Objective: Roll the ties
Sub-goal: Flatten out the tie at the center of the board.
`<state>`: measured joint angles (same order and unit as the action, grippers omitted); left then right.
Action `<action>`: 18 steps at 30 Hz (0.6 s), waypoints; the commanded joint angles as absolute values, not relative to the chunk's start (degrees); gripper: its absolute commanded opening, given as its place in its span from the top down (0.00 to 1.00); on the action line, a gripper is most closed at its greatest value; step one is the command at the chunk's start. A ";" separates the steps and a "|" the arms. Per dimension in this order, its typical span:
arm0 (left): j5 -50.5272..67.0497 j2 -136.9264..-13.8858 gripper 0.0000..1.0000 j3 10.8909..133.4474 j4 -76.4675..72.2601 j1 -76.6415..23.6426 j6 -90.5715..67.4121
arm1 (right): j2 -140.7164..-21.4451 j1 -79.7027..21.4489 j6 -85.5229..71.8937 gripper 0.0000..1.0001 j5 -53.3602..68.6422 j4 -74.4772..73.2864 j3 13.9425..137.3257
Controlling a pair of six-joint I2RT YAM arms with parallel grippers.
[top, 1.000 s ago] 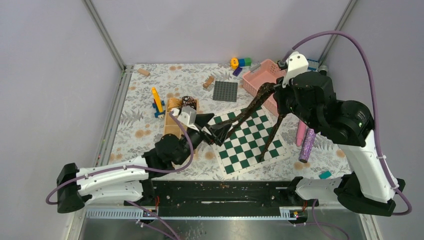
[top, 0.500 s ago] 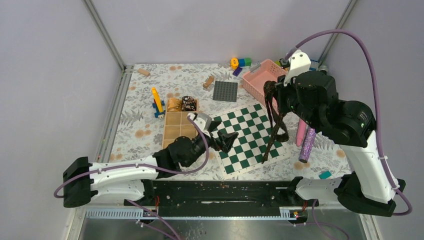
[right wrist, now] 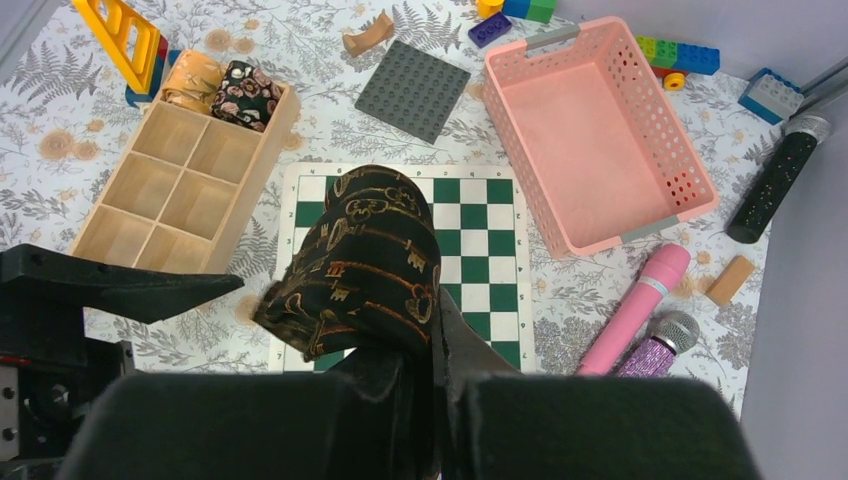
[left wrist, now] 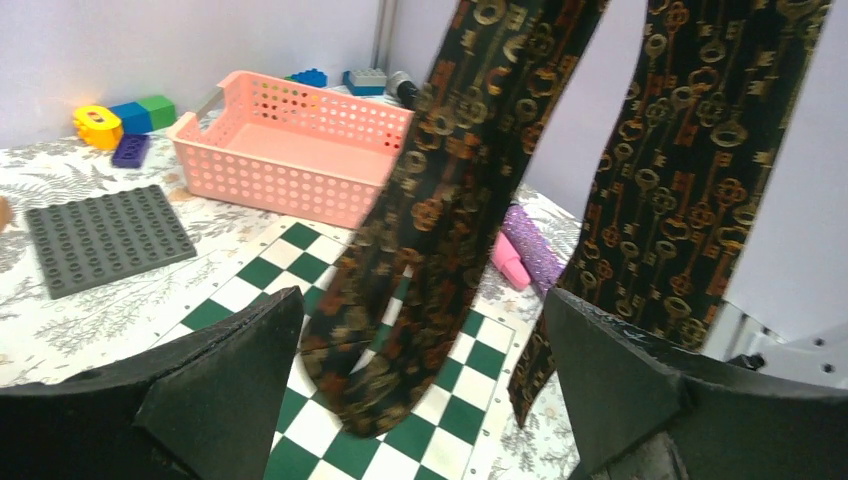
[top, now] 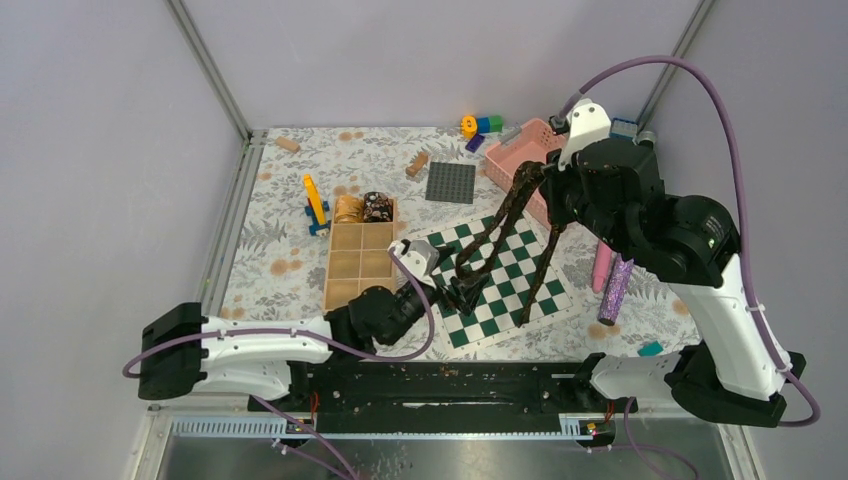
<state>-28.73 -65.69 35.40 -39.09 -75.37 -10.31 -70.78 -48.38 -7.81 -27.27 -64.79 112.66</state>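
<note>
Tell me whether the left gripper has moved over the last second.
Yes. The left gripper has slid right and toward the near edge, away from the wooden organizer and farther onto the chessboard.

3 ties: 1 unrolled & hanging, 2 rolled.
Dark brown-black tie [left wrist: 440, 200] w/ gold key print hangs folded in mid-air, right of centre, a loop & one tail above green checkerboard [top: 495, 310]; golden-tan coil [top: 348, 209] & dark pale-specked coil [top: 376, 207] sit side by side in far compartments of wooden box [top: 345, 265], left.
</note>
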 commanded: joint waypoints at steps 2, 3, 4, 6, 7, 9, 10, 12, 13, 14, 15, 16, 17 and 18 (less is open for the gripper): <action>-36.53 -69.55 0.06 35.87 -47.91 -75.67 -4.87 | -71.59 -48.79 -8.96 1.00 -25.70 -63.55 115.02; -37.84 -70.55 0.06 35.94 -49.32 -75.67 -3.48 | -71.67 -48.74 -9.16 1.00 -25.49 -63.54 115.12; -38.76 -71.56 0.07 36.02 -50.58 -75.67 -2.45 | -71.73 -48.73 -9.20 1.00 -25.05 -63.54 115.20; -39.02 -73.38 0.07 36.32 -52.56 -75.66 -0.82 | -71.79 -48.73 -9.37 1.00 -24.88 -63.50 115.25; -38.44 -74.18 0.07 36.64 -53.01 -75.67 -0.49 | -71.75 -48.77 -9.32 1.00 -24.85 -63.51 115.25; -36.53 -75.42 0.07 37.40 -53.36 -75.67 -0.58 | -71.77 -48.77 -9.19 1.00 -25.09 -63.52 115.31; -35.67 -75.98 0.07 37.60 -53.85 -75.67 -0.82 | -71.72 -48.77 -9.21 1.00 -25.23 -63.54 115.26; -33.81 -76.46 0.07 37.80 -54.14 -75.67 -1.96 | -71.70 -48.75 -9.10 1.00 -25.69 -63.56 115.17; -32.84 -76.52 0.07 37.75 -54.25 -75.75 -2.46 | -71.76 -48.76 -9.01 1.00 -25.93 -63.59 115.06; -32.26 -76.46 0.06 37.67 -54.28 -75.83 -2.94 | -71.77 -48.78 -8.92 1.00 -26.18 -63.59 115.01; -31.80 -76.40 0.06 37.47 -54.42 -75.97 -3.28 | -71.81 -48.76 -8.91 1.00 -26.29 -63.62 114.96; -31.51 -76.26 0.06 37.25 -54.47 -76.12 -3.35 | -71.86 -48.75 -8.84 1.00 -26.41 -63.55 114.87; -31.40 -76.09 0.06 37.00 -54.61 -76.38 -3.48 | -71.90 -48.73 -8.82 1.00 -26.32 -63.55 114.82; -31.40 -75.92 0.06 36.71 -54.61 -76.60 -3.63 | -71.93 -48.77 -8.86 1.00 -26.26 -63.61 114.79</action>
<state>-33.71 -76.71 35.53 -49.47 -75.66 -2.68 -71.85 -48.38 -8.45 -25.87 -64.79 113.40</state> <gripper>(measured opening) 0.937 0.047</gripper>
